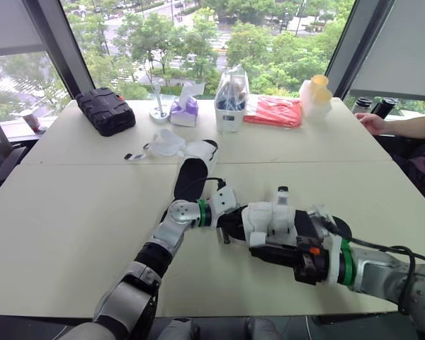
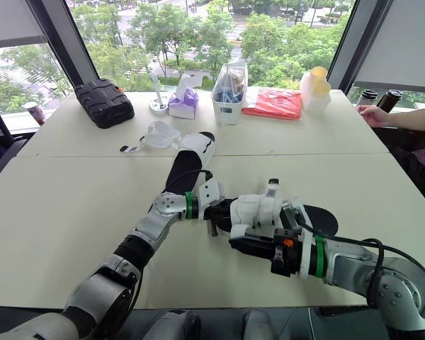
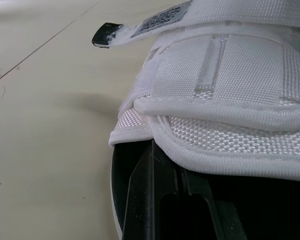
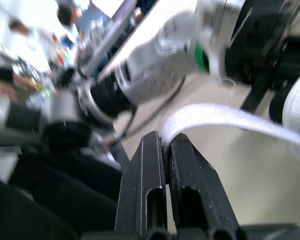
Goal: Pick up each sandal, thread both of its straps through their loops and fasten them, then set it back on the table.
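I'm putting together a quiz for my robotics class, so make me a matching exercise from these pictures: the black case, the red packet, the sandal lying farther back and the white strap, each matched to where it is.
Things:
1. black case
2. red packet
3. farther sandal
4. white strap

Places:
A. pinched in the right gripper
B. far left part of the table
C. between the clear bag and the pale yellow bottle
D. mid-table, straps undone

Pairs: 1-B, 2-C, 3-D, 4-A
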Controlling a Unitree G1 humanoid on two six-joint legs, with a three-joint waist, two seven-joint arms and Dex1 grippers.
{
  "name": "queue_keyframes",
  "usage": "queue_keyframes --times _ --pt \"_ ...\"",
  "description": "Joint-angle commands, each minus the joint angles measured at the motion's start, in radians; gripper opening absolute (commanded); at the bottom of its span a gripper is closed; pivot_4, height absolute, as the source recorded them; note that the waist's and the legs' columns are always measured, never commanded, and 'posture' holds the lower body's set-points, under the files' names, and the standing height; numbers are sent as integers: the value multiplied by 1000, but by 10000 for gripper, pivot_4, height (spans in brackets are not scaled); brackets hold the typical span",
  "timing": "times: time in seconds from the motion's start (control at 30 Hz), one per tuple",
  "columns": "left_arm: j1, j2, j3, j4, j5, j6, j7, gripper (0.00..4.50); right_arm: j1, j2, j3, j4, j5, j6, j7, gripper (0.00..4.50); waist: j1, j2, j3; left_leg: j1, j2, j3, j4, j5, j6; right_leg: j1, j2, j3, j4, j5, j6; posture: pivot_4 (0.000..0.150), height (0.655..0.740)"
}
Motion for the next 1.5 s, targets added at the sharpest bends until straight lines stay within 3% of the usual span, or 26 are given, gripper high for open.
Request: queue_keyframes --times 0.03,0.33,0.43,0.57,0.77,0.9,1.07,1.4,1.5 --pt "18 2 -19 -1 19 12 9 0 -30 78 -33 57 138 -35 -78 416 -1 0 0 0 0 0 0 0 0 0 0 0 0 0 0 1500 7400" --pt "34 8 -21 -28 18 27 21 0 -56 201 -48 193 157 -76 -241 416 -3 1 0 1 0 1 0 0 0 0 0 1 1 1 -1 1500 7400" --pt "41 11 -22 -40 15 35 21 0 -61 217 -63 196 154 -93 -272 9621 -4 1 0 1 0 1 0 0 0 0 0 1 1 1 -1 1500 7400" --pt "53 17 -23 -58 14 45 20 0 -67 195 -88 190 213 -80 -298 29835 -4 1 -1 1 0 1 0 0 0 -1 0 1 1 1 -1 1500 7400" --pt "59 25 -20 -71 12 54 26 0 -134 93 -130 153 176 -90 -257 29835 -5 2 0 1 0 1 0 0 0 -1 0 0 1 1 -1 1500 7400" --pt "59 26 -20 -73 8 58 24 0 -265 -25 -42 164 -103 -161 -146 29835 -7 3 0 1 0 3 0 0 0 -1 0 1 1 1 -1 1500 7400" --pt "54 22 -22 -69 8 57 23 0 -344 -130 179 190 -422 -270 80 29835 -6 3 0 1 0 3 0 0 0 -1 1 0 1 1 -1 1500 7400" --pt "55 9 -12 -67 7 55 56 0 -521 -57 315 472 -630 -342 358 29835 -4 3 0 0 0 2 0 0 0 -2 0 0 1 1 -1 1500 7400" --pt "62 15 -10 -73 8 55 60 0 -534 -40 312 491 -635 -327 409 21952 -3 3 0 0 0 2 0 0 0 -2 0 1 1 1 -1 1500 7400"
